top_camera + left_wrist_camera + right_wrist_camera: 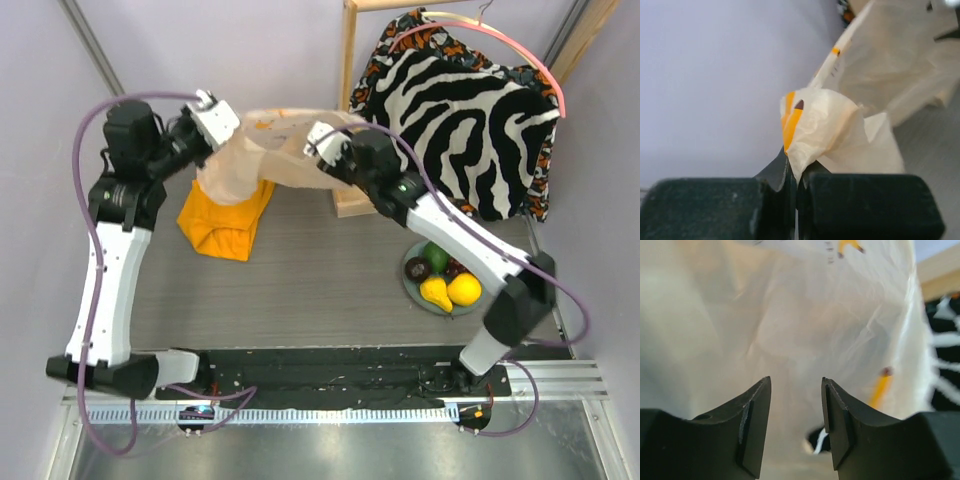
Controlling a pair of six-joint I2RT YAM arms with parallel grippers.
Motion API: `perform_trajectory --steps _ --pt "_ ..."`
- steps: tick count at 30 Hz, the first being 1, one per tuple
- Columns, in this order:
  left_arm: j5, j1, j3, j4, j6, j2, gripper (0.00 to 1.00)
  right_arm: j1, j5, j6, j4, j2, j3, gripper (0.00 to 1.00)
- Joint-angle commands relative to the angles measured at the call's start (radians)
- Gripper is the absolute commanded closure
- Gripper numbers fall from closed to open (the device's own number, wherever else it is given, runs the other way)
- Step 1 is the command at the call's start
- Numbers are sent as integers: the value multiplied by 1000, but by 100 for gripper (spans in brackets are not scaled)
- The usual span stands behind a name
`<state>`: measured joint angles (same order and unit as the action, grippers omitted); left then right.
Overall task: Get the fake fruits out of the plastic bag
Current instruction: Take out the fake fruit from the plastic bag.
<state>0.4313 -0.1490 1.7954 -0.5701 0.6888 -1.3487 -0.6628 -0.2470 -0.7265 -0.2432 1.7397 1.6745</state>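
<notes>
The plastic bag (262, 152) hangs crinkled in the air at the back, above the table. My left gripper (218, 118) is shut on a bunched edge of the bag with an orange mark (812, 127), jaws pinched together (795, 172). My right gripper (318, 140) is open right at the bag's other side. The bag's wall (790, 325) fills its view beyond the spread fingertips (796, 390), nothing between them. The fake fruits lie on a green plate (412, 288) at right: avocado (437, 257), maroon fruit (417, 268), pear (435, 291), lemon (464, 289), dark grapes (456, 268).
A folded orange cloth (225, 222) lies under the bag. A zebra-patterned garment (470, 110) hangs on a hanger from a wooden frame (349, 100) at the back right. Lilac walls close in the back and sides.
</notes>
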Motion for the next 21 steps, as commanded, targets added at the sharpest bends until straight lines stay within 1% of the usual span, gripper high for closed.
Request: perform_trajectory --steps 1,2,3,4,5,7,9,11,12,14,15,17,19,21 --pt "118 -90 -216 -302 196 184 100 -46 130 152 -62 -224 -327 48" --pt "107 -136 -358 -392 260 228 100 -66 152 182 -73 -262 -376 48" --pt "86 -159 -443 -422 285 281 100 -70 172 215 -97 -317 -448 48" --pt "71 -181 -512 -444 296 377 100 -72 231 273 -111 -342 -475 48" --pt "61 -217 -631 -461 298 434 100 -73 235 291 -122 -374 -496 48" --pt "29 -248 -709 -459 281 550 100 -72 299 315 -119 -394 -541 46" --pt "11 -273 -763 -461 226 585 100 -69 351 331 -128 -390 -538 46" --pt "3 -277 -762 -465 168 583 100 -70 423 378 -127 -373 -521 47" --pt "6 -277 -745 -464 99 571 100 -72 445 397 -122 -359 -494 48" --pt "6 -277 -729 -441 39 550 100 -77 483 432 -116 -313 -464 49" --pt "1 -276 -723 -421 -18 554 100 -90 486 437 -113 -298 -434 50" --pt "-11 -274 -722 -367 -54 565 100 -103 495 434 -114 -252 -401 52" --pt "-26 -273 -694 -352 -107 559 100 -130 491 434 -123 -227 -355 54" --pt "-16 -273 -671 -361 -126 533 100 -152 450 449 -120 -218 -323 54"
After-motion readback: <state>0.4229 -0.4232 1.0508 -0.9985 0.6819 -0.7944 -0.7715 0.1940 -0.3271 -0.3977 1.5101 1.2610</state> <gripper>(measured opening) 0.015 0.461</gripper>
